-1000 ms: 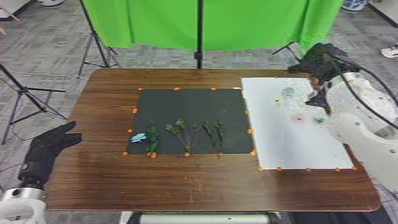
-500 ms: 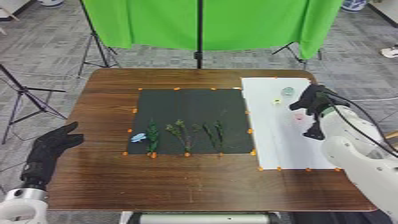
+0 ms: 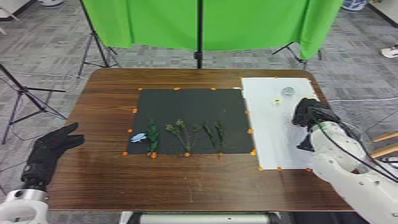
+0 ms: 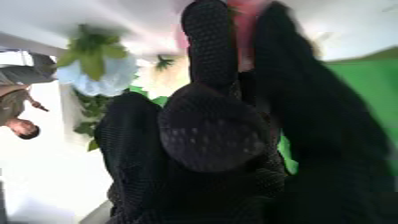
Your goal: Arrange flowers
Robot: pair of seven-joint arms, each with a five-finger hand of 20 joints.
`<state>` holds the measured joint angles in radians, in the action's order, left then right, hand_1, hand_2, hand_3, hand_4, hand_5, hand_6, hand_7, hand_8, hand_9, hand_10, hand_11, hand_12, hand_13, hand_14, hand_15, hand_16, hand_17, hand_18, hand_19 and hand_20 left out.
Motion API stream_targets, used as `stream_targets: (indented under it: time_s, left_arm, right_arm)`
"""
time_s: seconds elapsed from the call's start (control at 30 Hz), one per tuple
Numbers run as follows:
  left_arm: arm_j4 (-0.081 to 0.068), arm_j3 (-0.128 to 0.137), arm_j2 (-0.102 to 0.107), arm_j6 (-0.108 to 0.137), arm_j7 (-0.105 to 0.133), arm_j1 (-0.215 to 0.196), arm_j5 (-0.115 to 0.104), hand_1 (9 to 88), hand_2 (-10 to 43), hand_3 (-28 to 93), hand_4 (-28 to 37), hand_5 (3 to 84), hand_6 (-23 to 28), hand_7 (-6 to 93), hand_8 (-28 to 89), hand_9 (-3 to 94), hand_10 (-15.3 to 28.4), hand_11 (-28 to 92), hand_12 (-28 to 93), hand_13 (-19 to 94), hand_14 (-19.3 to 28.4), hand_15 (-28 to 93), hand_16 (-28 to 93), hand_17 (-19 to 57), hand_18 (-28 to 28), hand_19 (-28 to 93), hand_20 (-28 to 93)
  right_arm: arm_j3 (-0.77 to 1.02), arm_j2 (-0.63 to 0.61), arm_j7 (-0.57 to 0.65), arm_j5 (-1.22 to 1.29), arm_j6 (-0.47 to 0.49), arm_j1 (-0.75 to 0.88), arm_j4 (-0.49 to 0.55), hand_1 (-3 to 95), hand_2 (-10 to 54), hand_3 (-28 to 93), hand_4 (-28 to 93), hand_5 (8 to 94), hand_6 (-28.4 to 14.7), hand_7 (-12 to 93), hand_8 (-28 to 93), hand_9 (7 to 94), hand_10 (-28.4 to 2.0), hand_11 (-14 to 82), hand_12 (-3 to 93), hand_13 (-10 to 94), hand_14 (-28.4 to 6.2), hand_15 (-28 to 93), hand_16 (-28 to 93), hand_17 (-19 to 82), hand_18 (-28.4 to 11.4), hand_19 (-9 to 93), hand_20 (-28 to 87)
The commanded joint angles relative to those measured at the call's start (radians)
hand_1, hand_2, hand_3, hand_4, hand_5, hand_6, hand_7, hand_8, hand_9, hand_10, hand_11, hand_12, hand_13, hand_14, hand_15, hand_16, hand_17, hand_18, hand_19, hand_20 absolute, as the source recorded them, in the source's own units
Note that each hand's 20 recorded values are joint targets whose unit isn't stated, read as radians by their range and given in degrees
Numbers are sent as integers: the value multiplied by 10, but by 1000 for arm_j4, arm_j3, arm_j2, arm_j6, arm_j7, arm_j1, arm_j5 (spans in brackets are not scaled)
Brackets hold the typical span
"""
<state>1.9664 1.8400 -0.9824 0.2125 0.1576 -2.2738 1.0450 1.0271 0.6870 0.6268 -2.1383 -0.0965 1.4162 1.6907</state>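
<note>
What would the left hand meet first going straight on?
Looks free as far as the head view shows: left hand points across the left side of the table, wide of the blue flower; height unclear.

A brown wooden table point(image 3: 115, 185) stood on a grey patterned floor point(image 3: 53, 55), where thin cables ran near its sides. Beyond its far edge hung a bright green cloth point(image 3: 160, 25), with an upright black pole point(image 3: 199, 35) before it. Black tripods point(image 3: 91, 37) stood to the left, and pale wooden bars point(image 3: 386, 136) showed at the right edge.
</note>
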Motion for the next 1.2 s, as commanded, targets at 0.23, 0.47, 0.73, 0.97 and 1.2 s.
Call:
stream_targets:
  time_s: [0.23, 0.47, 0.73, 0.97, 1.2]
  left_arm:
    - [16, 12, -9, 0, -16, -33, 4, 257, 242, 669, -256, 442, 86, 84, -62, 503, 155, 204, 101, 424, 192, 181, -42, 123, 118, 113, 149]
    - [15, 7, 1, 5, -16, -29, -1, 259, 242, 666, -259, 442, 86, 84, -62, 504, 154, 205, 100, 424, 193, 182, -41, 123, 118, 113, 149]
    - [-4, -25, 13, -10, -18, 15, 3, 258, 246, 666, -264, 442, 86, 84, -62, 504, 156, 204, 100, 425, 193, 182, -42, 124, 118, 112, 149]
    - [-20, -61, 16, -19, -14, 50, 1, 254, 250, 667, -268, 442, 86, 84, -62, 504, 155, 203, 100, 425, 192, 181, -42, 123, 118, 113, 149]
    - [-40, -84, 28, -26, -1, 84, -4, 254, 253, 667, -276, 443, 84, 86, -62, 504, 155, 203, 101, 425, 192, 181, -42, 124, 119, 113, 148]
  right_arm:
    - [-41, -72, -19, -19, -123, -309, 146, 662, -95, 531, -128, 803, -30, 235, 138, 934, -92, 122, 461, 937, 8, 621, 303, 678, -125, 932, 541]
    - [-245, 86, -100, 23, -138, -615, 149, 658, -95, 535, -128, 802, -30, 233, 144, 933, -92, 117, 463, 937, 8, 622, 308, 678, -123, 932, 544]
    - [-455, 372, -233, 156, -38, -725, 33, 652, -95, 543, -134, 801, -28, 233, 143, 932, -91, 114, 462, 937, 8, 624, 311, 677, -122, 932, 552]
    - [-560, 543, -265, 221, 63, -744, -121, 652, -95, 543, -145, 796, -23, 239, 144, 931, -89, 112, 461, 937, 9, 627, 317, 675, -124, 932, 563]
    - [-660, 639, -282, 224, 77, -753, -242, 651, -95, 549, -155, 788, -17, 251, 135, 929, -85, 107, 457, 937, 10, 638, 321, 675, -125, 932, 580]
